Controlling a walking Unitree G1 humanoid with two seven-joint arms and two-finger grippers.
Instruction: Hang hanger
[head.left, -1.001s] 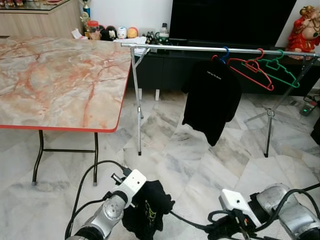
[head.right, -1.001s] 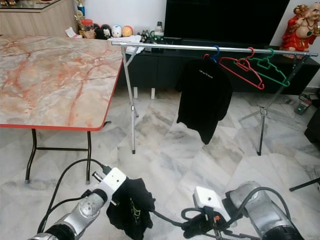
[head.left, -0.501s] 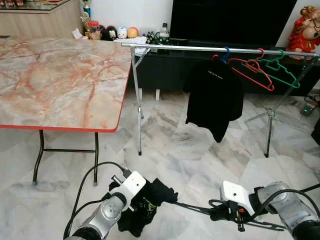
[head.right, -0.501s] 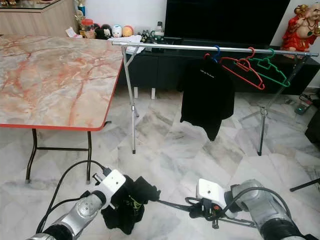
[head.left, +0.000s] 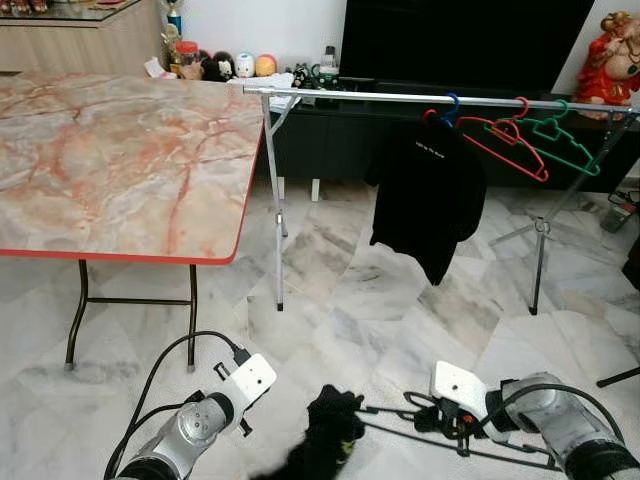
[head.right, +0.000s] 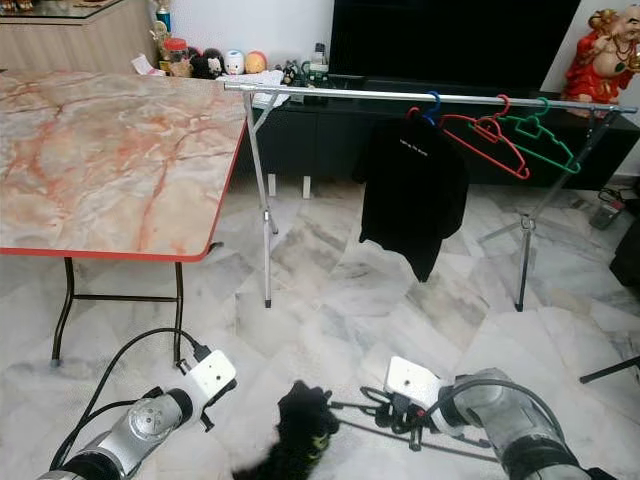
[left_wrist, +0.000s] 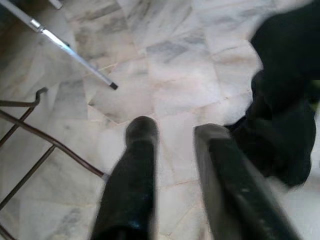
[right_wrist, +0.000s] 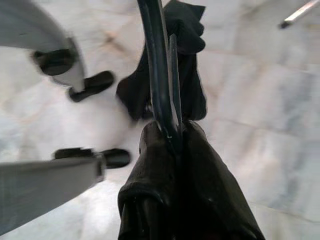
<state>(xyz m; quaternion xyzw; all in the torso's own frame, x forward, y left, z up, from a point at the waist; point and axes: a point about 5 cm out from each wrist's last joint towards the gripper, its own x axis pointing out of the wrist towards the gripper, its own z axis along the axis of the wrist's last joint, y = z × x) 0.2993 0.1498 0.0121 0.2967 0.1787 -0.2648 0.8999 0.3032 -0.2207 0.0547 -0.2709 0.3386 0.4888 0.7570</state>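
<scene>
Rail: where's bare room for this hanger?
Free: the rail between its left leg and the black shirt. Crowded: right of the shirt, red hanger and green hanger. Right gripper grips the dark hanger.

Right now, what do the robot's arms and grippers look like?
Both arms are rounded silver metal with white blocks at the wrists and looping black cables. The left gripper and right gripper each have two long black fingers.

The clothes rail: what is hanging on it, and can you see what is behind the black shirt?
On the clothes rail hang a black shirt on a blue hanger, then a red hanger and a green hanger. The shirt covers whatever lies behind it.
</scene>
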